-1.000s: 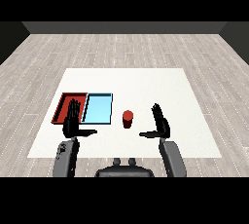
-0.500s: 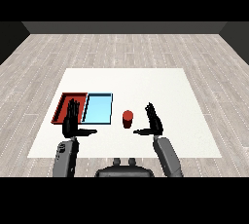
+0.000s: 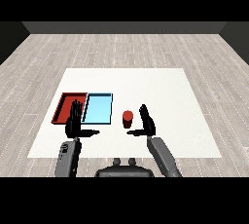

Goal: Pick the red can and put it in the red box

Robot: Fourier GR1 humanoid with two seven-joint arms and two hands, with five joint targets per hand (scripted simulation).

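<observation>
Head view shows the red can (image 3: 128, 119) standing upright on the white table (image 3: 160, 91), just at 3 o'clock of the light blue tray (image 3: 97, 108), with the red tray (image 3: 67, 107) beside that tray at its 9 o'clock. At 4 o'clock of the can, close but apart, the right robot hand (image 3: 146, 122) has straight fingers and the thumb out toward it. The left robot hand (image 3: 75, 123) is open too, at the trays' near edge.

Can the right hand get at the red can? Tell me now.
Probably yes. The right hand is open just beside the red can, its thumb reaching in front of it, with nothing between them.
</observation>
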